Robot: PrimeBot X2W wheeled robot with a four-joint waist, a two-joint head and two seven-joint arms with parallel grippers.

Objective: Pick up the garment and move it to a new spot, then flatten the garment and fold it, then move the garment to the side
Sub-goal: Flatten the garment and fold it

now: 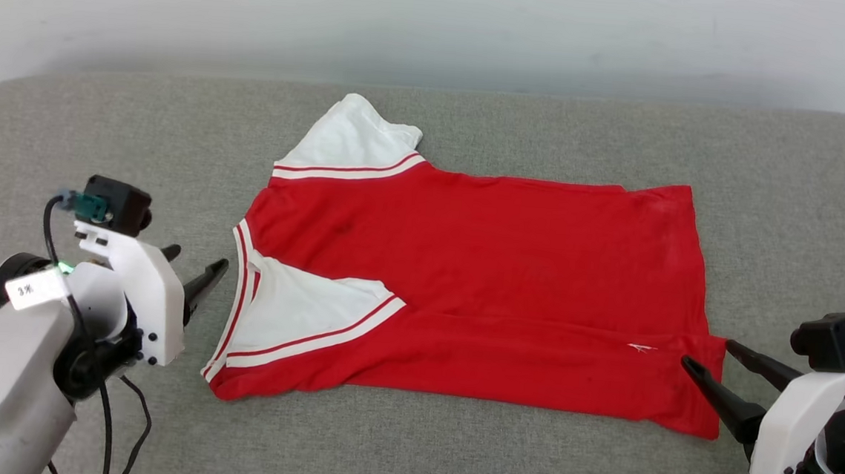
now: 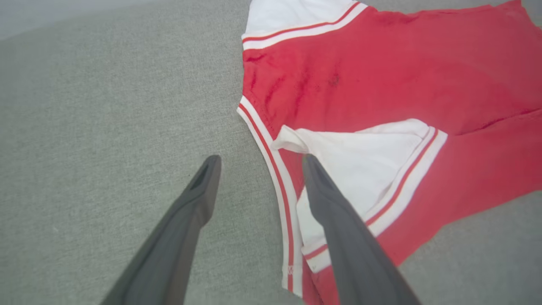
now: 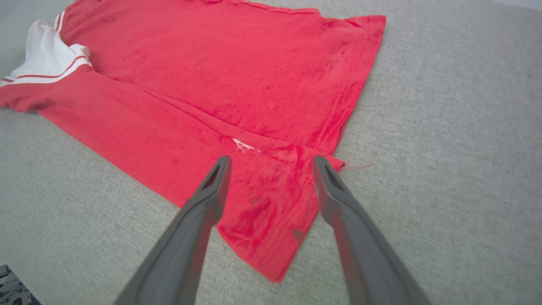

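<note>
The garment (image 1: 479,271) lies spread on the grey padded surface, plain red face up, collar end to the left and hem to the right. Its near long edge is folded over, with a white sleeve (image 1: 298,310) lying on top. The other white sleeve (image 1: 351,139) sticks out at the far side. My left gripper (image 1: 193,269) stands open just left of the collar trim. In the left wrist view this gripper (image 2: 261,157) straddles the striped collar edge (image 2: 271,169). My right gripper (image 1: 706,353) is open at the near hem corner. From the right wrist, the gripper (image 3: 272,160) spans that red corner (image 3: 271,220).
The grey fabric surface (image 1: 102,133) stretches well beyond the garment on every side, with rounded far corners. A pale wall (image 1: 437,22) rises behind it. A black cable (image 1: 108,423) loops beneath my left wrist.
</note>
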